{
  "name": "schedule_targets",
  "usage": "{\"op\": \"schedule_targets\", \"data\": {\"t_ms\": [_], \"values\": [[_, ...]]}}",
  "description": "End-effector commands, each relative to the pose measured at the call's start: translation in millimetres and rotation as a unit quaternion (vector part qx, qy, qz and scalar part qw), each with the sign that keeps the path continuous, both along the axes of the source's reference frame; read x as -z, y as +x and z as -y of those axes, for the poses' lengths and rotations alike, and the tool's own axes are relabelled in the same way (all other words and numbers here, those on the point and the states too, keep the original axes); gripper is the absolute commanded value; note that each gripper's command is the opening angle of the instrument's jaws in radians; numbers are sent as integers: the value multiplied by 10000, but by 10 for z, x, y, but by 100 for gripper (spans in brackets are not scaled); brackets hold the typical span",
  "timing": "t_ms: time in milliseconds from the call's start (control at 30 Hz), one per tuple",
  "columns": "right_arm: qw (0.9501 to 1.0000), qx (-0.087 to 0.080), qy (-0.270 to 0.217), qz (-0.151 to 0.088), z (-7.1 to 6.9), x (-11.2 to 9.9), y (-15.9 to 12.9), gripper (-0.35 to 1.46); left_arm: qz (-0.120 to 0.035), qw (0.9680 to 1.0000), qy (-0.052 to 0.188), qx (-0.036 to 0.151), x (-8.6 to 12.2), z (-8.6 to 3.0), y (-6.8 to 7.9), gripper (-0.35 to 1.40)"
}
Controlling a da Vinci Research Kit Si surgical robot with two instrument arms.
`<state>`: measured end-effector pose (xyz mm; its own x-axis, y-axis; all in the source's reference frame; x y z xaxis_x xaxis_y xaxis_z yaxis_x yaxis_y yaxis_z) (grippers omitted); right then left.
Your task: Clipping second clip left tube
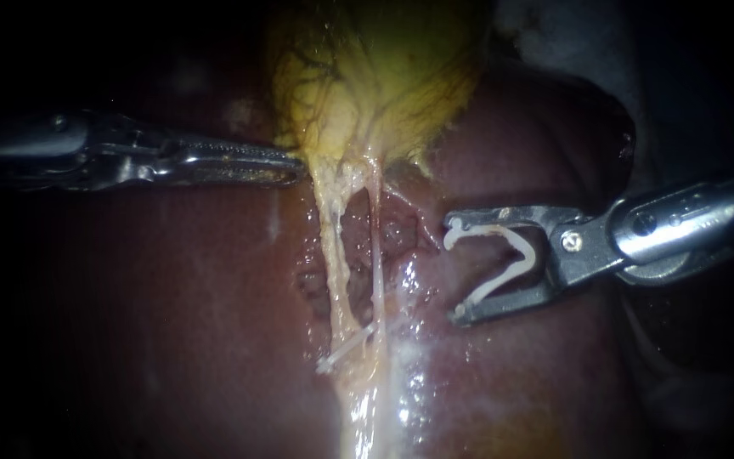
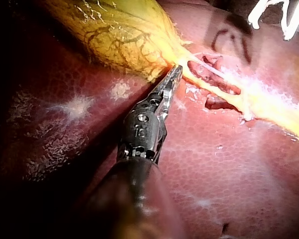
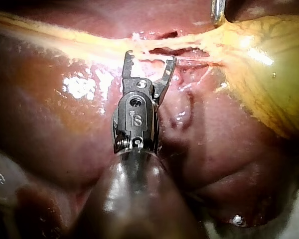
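1. The slender steel right instrument [image 1: 455, 270] [image 3: 150, 56] has its jaws spread wide. Both bear from opposite sides on the white V-shaped plastic loaded clip [image 1: 524, 255] seated between them, so the clip is held and its mouth stands open.
2. These jaws sit below the yellow, veined, bulging gallbladder [image 1: 375, 76] and off to the side, with the clip mouth facing the tubes. They touch neither tube, and bare liver shows in between.
3. The slender steel left instrument [image 1: 299, 166] [image 2: 177, 69] has its long serrated jaws pressed together. The tips are clamped on the lower edge of the gallbladder.
4. The pale yellowish, fibrous left tube [image 1: 333, 255] hangs from the gallbladder's lower end, just beside the left instrument's tips. It is stretched straight away from the gallbladder.
5. The thinner whitish right tube [image 1: 378, 246] leaves the gallbladder beside it. A window of raw red tissue lies between the two.
6. A small white placed clip [image 1: 346, 348] lies slantwise across the strands at the end far from the gallbladder, where they converge. Which tube it closes on cannot be told.
7. The dark red, glossy liver [image 1: 172, 323] underlies the gallbladder and both tubes.
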<state>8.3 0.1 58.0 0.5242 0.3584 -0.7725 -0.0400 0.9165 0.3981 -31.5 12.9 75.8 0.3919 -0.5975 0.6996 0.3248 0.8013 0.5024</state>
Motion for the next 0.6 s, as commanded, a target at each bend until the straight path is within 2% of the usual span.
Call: {"op": "schedule_targets", "data": {"t_ms": [33,267,367,600], "values": [[10000,1,1,-1,0,0,0,60,-3,10000,0,1,0,0,0,-35],[10000,-1,3,-1,-1,1,0,60,67,10000,12,34,15,-1,5,-35],[10000,-1,3,-1,-1,1,0,60,118,9999,56,84,32,-6,13,-35],[10000,-1,4,-1,-1,1,0,60,184,9994,-152,237,76,-19,39,-35]]}}
